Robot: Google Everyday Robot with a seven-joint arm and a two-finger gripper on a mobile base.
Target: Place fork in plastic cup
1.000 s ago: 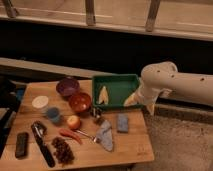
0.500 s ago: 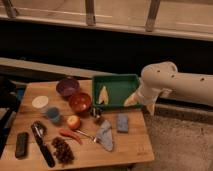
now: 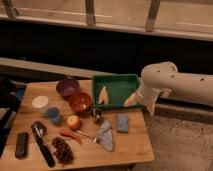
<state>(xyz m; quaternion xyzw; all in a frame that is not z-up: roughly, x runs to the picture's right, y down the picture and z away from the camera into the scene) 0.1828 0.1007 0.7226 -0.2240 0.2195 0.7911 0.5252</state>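
Two bowls (image 3: pixel 67 86), one cup (image 3: pixel 52 114), one fork (image 3: pixel 86 134), one pincer (image 3: pixel 142 101) beside tray (image 3: pixel 115 77)

My gripper (image 3: pixel 149 106) hangs off the wooden board's (image 3: pixel 135 146) three o'clock edge. At its one sits a green tray (image 3: pixel 119 78) holding one pale yellow piece (image 3: pixel 103 95). The purple bowl (image 3: pixel 67 86) is at eleven, the red-orange bowl (image 3: pixel 80 101) at that one's five. Apple (image 3: pixel 73 121) and red chili (image 3: pixel 70 134) lie near centre, the blue sponge (image 3: pixel 122 122) toward four, the black-handled tool (image 3: pixel 43 146) at seven.
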